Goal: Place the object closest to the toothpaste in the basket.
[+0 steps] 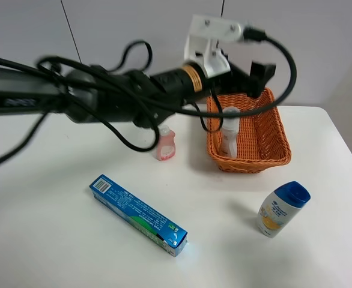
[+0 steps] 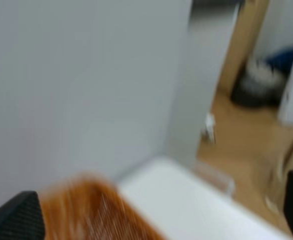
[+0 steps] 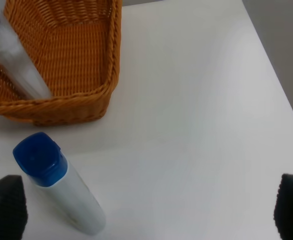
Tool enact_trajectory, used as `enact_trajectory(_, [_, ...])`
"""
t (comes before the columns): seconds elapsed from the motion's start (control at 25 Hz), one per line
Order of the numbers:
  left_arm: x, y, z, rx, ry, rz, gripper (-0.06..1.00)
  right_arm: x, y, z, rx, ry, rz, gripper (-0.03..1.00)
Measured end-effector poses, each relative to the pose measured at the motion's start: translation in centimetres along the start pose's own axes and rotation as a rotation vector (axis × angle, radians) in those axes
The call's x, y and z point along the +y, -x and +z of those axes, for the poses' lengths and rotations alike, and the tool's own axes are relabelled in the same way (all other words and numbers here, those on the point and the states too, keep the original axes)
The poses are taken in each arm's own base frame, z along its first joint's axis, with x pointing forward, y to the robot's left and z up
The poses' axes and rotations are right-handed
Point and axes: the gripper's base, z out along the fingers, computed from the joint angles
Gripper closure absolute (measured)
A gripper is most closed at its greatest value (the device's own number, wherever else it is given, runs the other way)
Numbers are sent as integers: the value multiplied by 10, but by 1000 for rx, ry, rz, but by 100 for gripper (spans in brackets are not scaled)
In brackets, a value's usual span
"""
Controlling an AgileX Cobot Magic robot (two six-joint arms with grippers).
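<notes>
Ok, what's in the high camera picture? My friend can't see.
A black robot arm reaches over an orange basket holding a clear bottle. On the white table sit a blue toothpaste box, a pink bottle and a blue-capped bottle.

Lab-like room: white table [image 1: 44, 240], bare grey walls [image 1: 134, 18].
</notes>
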Motion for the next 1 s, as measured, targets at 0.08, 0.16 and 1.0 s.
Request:
enact_trajectory(0.08, [7, 44, -18, -63, 32, 55, -1, 0, 0, 0, 0, 0, 0, -3])
enact_trajectory(0.16, [19, 84, -43, -84, 95, 127, -1, 0, 0, 0, 0, 0, 0, -3])
enact_trajectory(1.0, [12, 180, -389, -20, 847, 237, -1, 0, 0, 0, 0, 0, 0, -3])
